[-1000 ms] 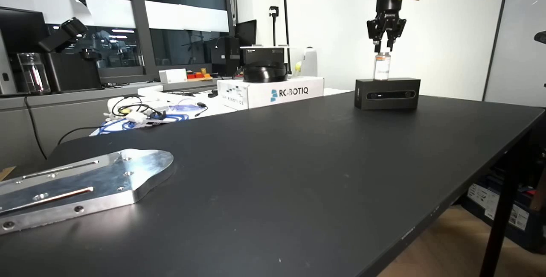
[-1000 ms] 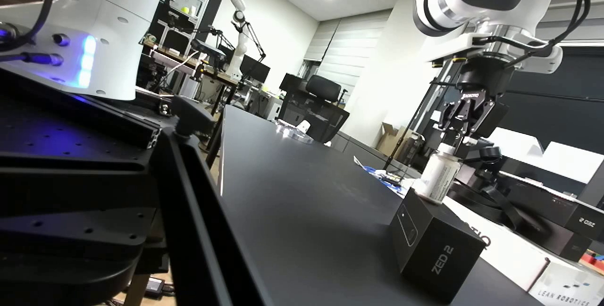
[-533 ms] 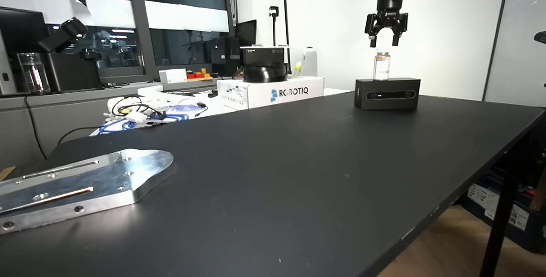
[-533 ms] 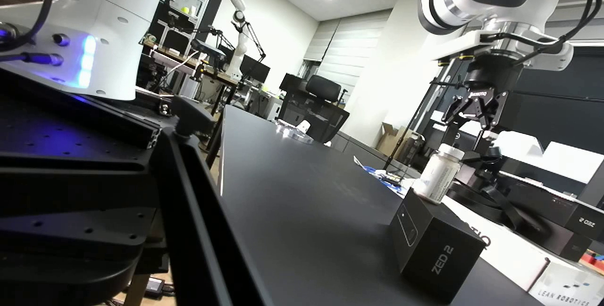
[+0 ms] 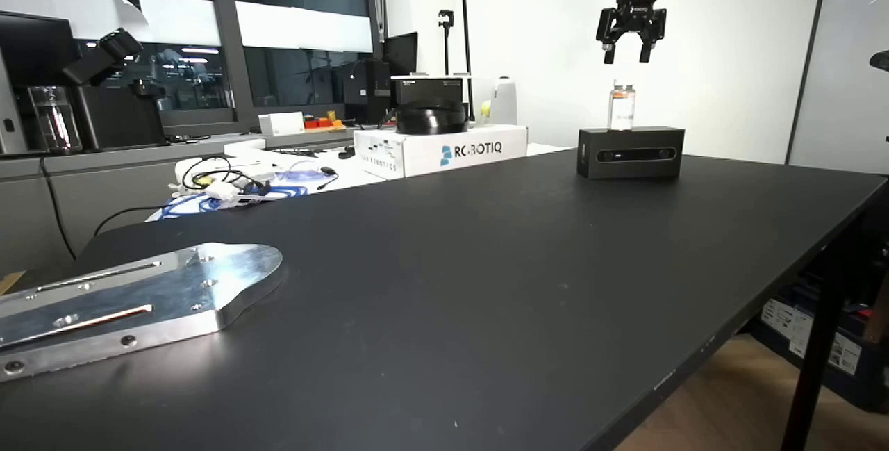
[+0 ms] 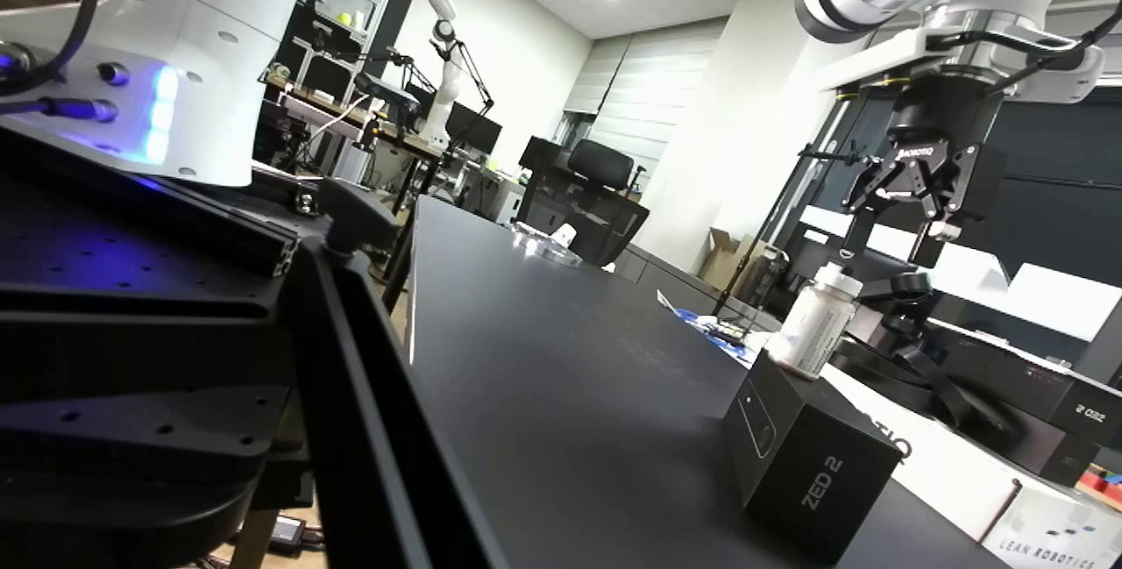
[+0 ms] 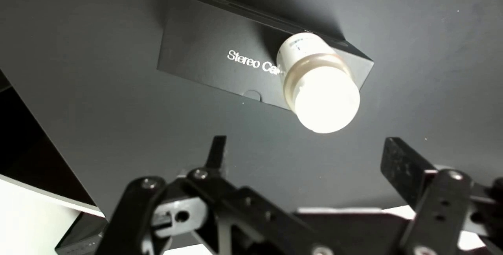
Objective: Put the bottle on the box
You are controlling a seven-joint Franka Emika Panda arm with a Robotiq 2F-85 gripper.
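Risen since earlier in an exterior view, the black gripper (image 5: 627,58) gapes wide, empty, above the squat whitish bottle (image 5: 621,110) on the black rectangular box (image 5: 630,153), a silvery metal plate (image 5: 173,285) well apart. In an exterior view, a white carton (image 6: 951,481) lies beyond the box. Wrist view: bottle covers lettering (image 7: 248,61).

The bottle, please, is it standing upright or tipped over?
Upright: both exterior views show the bottle standing on the box, cap uppermost.
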